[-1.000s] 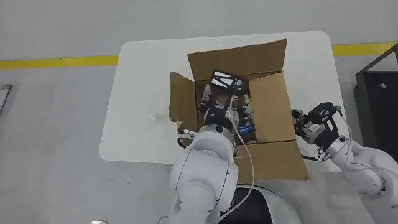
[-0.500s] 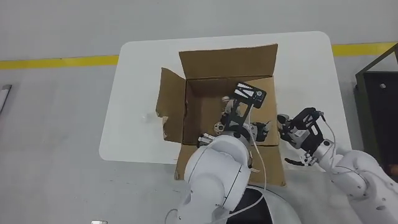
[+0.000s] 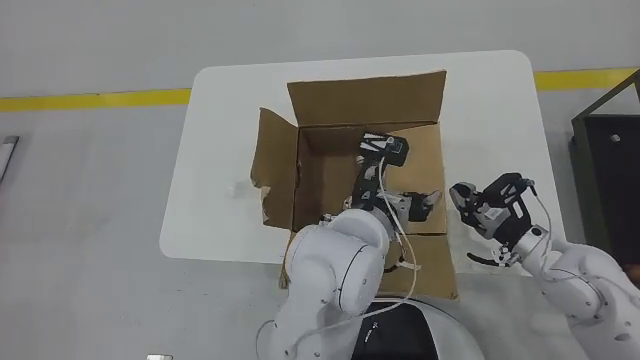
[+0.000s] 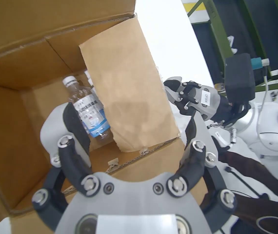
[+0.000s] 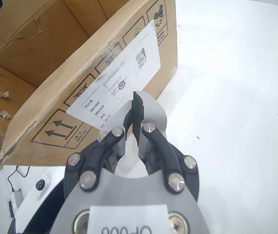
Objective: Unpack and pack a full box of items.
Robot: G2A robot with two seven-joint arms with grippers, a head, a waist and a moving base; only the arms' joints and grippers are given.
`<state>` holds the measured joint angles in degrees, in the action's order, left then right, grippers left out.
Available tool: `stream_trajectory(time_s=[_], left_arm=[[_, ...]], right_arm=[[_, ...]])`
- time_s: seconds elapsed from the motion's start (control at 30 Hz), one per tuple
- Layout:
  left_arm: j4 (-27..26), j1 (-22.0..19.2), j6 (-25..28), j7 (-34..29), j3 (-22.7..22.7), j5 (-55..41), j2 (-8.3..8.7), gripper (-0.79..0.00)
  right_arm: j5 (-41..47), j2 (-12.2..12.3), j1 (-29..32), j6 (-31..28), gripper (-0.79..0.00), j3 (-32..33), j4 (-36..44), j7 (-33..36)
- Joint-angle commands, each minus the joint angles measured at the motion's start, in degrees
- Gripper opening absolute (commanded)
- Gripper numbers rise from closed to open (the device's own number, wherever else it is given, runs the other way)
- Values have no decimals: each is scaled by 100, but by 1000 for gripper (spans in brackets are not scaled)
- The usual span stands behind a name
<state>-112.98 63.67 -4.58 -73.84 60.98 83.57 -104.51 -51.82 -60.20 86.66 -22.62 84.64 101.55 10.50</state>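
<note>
1. The cardboard box [image 3: 365,100] stands open on the white table [image 3: 215,170], with its flaps turned outward. One side flap [image 4: 129,91] leans in over the opening.
2. A clear plastic bottle [image 4: 90,113] with a white cap and a blue-and-white label leans in a corner of the box, partly behind that leaning flap. At least one more cap [image 4: 87,74] pokes up behind it. How many other items lie below cannot be told.
3. The left gripper [image 4: 130,120] hangs above the box opening, its fingers spread wide and nothing between them.
4. The right gripper [image 5: 135,105] sits outside the box, just beside the wall that bears the white shipping label [image 5: 124,74]. Its fingers are pressed together on nothing.
5. The bottle likely has thin walls that give under a hard squeeze, and its film label looks slick. The surest hold is probably across the labelled middle of the body. The cap is a poorer choice, as it is narrow and could twist.
6. If the bottle is full, it will pull down noticeably on the fingers. How full it is cannot be told.
7. The leaning flap may catch the bottle on the way out, so a lift away from it seems wise.
8. The box looks light and may slide, so the right gripper beside the wall could brace it.
</note>
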Motion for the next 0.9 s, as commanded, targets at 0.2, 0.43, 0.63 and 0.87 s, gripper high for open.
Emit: stream_trajectory(time_s=[0.2,0.43,0.63,0.87], left_arm=[[1025,-494,-956,-172,818,-1584,-45,0],[1561,-640,-1207,-95,990,-1710,2,0],[1741,-618,-1205,-94,1017,-1937,45,0],[1916,-561,-1187,-85,1034,-2353,91,0]], right_arm=[[22,2,150,-28,-785,119,58,-47],[9,-4,195,-87,-785,113,81,-37],[-13,-13,146,-198,-785,19,84,63],[-86,-35,29,-265,-785,-147,36,43]])
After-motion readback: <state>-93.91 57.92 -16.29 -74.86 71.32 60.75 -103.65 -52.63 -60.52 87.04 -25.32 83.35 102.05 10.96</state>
